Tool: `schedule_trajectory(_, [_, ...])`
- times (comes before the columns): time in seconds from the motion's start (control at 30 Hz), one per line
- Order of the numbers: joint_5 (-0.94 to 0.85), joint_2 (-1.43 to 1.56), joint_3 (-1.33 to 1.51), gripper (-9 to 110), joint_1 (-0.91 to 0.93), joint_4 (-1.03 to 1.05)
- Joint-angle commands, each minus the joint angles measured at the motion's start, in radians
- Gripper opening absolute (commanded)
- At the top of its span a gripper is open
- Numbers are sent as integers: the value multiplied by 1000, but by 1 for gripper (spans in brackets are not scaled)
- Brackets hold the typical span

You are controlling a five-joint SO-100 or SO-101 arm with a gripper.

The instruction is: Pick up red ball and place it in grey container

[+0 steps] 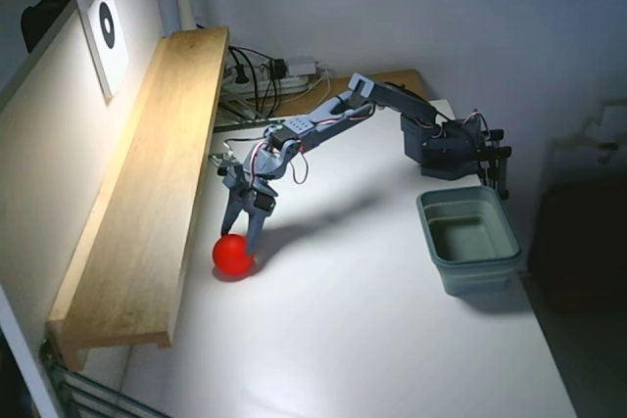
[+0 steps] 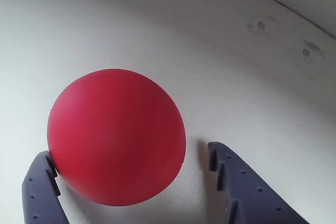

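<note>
Straddling the small smooth red ball [image 2: 116, 136] on the white tabletop [image 1: 372, 320], the grey two-finger gripper [image 2: 131, 169] stands open, one finger touching, unclosed, ready to pinch; grey-green rectangular plastic tub [image 1: 470, 269] waits well apart.

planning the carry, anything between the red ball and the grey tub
Nothing visible. The table between the red ball and the grey tub is bare; the open claw already sits around the ball.
</note>
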Motion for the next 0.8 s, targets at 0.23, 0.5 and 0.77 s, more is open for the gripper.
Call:
schedule_trajectory(0.23, [2,54,75,38,-2,-92])
schedule_trajectory(0.5, [2,52,101,38,-2,-120])
schedule_trajectory(0.77, [2,51,112,38,-2,-132])
